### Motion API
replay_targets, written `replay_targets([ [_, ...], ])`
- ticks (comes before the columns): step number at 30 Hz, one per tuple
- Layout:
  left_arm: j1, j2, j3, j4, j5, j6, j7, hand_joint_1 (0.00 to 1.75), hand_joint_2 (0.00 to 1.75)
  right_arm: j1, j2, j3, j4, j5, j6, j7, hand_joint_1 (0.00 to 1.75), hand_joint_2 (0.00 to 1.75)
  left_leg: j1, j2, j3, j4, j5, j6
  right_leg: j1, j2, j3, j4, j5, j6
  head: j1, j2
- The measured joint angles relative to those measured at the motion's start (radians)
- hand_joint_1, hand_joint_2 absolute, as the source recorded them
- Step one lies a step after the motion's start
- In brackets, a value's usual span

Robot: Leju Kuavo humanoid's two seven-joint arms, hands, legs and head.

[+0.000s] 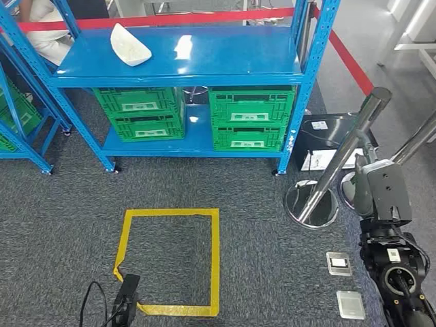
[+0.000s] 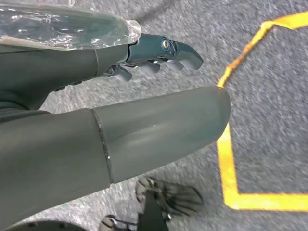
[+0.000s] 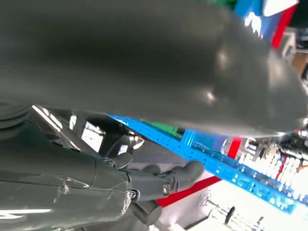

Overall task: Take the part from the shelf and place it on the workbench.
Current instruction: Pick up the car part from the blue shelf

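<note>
Grey and dark, the left hand [image 2: 160, 50] hangs over the carpet [image 2: 261, 96] in its wrist view, fingers straight and apart, nothing in them. The right hand [image 3: 160, 183] shows the same way in its own wrist view: fingers extended, loosely spread, empty, with blue shelf [image 3: 218, 159] steel beyond it. In the head view the right arm's dark wrist parts sit at the lower right.

Outward from there, a yellow tape square [image 1: 169, 262] marks the carpet at lower centre, and the shelf [image 1: 180, 68] stands across the top of the frame. The part [image 1: 129, 45] lies on its top deck, upper left, well apart from both hands.

The step in hand looks like the approach. It would go best by closing on the shelf squarely, then reaching from the open front so the uprights stay clear.

The part is white, a shallow curved shell, glossy, lying tilted. Its smooth skin may slip, so a grip across the rim seems safest.
</note>
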Motion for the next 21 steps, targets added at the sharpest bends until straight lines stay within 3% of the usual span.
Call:
replay_targets([
  [3,0.004,-0.003,0.0,0.0,0.0,0.0,0.0,0.0,0.0,0.0,0.0,-0.001,0.001,0.0,0.0,0.0,0.0,0.0,0.009,-0.003,0.043,0.0,-0.033,-0.008,-0.008,-0.002,-0.03,-0.046,-0.032,0.011,0.003,0.0],
  [4,0.005,-0.005,0.0,0.0,0.0,0.0,0.0,0.0,0.0,0.0,0.0,-0.001,0.001,0.0,0.0,0.0,0.0,0.0,0.013,-0.005,0.065,0.001,-0.049,-0.013,-0.013,-0.003,-0.033,-0.096,-0.001,0.017,0.004,0.0],
  [6,0.007,-0.006,0.0,0.0,0.0,0.0,-0.001,0.0,0.0,0.002,0.0,0.0,0.002,-0.001,0.001,0.0,0.0,0.0,0.018,-0.008,0.098,0.01,-0.082,-0.026,-0.021,-0.008,-0.035,-0.212,0.146,0.022,0.008,0.0],
  [7,0.007,-0.006,0.0,0.0,0.0,0.0,-0.002,0.0,0.0,0.003,0.0,0.0,0.003,-0.002,0.002,0.001,0.0,0.0,0.018,-0.01,0.105,0.015,-0.097,-0.033,-0.022,-0.008,-0.032,-0.245,0.209,0.016,0.01,0.0],
  [8,0.006,-0.005,0.0,0.0,0.0,0.0,-0.002,0.0,0.0,0.004,0.0,0.0,0.004,-0.003,0.003,0.001,0.0,0.0,0.017,-0.01,0.11,0.019,-0.107,-0.041,-0.021,-0.008,-0.031,-0.261,0.247,0.007,0.011,0.0],
  [11,0.001,-0.004,0.0,0.0,0.0,0.0,-0.005,0.0,0.0,-0.002,0.0,-0.002,0.001,-0.004,0.003,0.0,0.0,0.0,0.019,-0.006,0.092,0.063,-0.103,-0.056,-0.02,-0.005,-0.015,-0.261,0.243,-0.019,0.006,0.0],
  [13,-0.001,-0.005,0.0,0.0,0.0,0.0,-0.008,0.0,0.0,-0.005,0.0,-0.003,-0.001,-0.004,0.003,-0.001,0.0,0.0,0.02,0.003,0.03,0.167,-0.112,-0.065,-0.024,-0.007,0.001,-0.27,0.237,-0.028,-0.001,0.0],
  [15,-0.002,-0.006,0.0,0.0,0.0,0.001,-0.012,0.0,0.0,-0.004,0.0,-0.002,-0.001,-0.004,0.005,0.0,0.0,0.0,0.021,0.009,-0.058,0.288,-0.161,-0.074,-0.023,-0.007,0.017,-0.275,0.225,-0.034,-0.007,0.0],
  [17,-0.002,-0.006,0.0,0.0,0.0,0.002,-0.015,0.0,0.0,-0.003,0.0,-0.001,-0.001,-0.004,0.007,0.0,0.0,0.0,0.022,0.01,-0.118,0.33,-0.197,-0.076,-0.022,-0.006,0.035,-0.277,0.21,-0.036,-0.012,0.0],
  [18,-0.002,-0.006,0.0,0.0,0.0,0.002,-0.016,0.0,0.0,-0.002,0.0,-0.001,-0.001,-0.004,0.007,0.0,0.0,0.0,0.022,0.01,-0.126,0.302,-0.182,-0.074,-0.022,-0.005,0.046,-0.277,0.202,-0.036,-0.015,0.0],
  [21,-0.002,-0.005,0.0,0.0,0.001,0.004,-0.017,0.0,0.0,-0.003,0.0,-0.001,-0.002,-0.004,0.008,0.001,0.0,0.0,0.018,0.013,-0.089,0.111,-0.035,-0.057,-0.019,-0.005,0.077,-0.279,0.178,-0.03,-0.026,0.0],
])
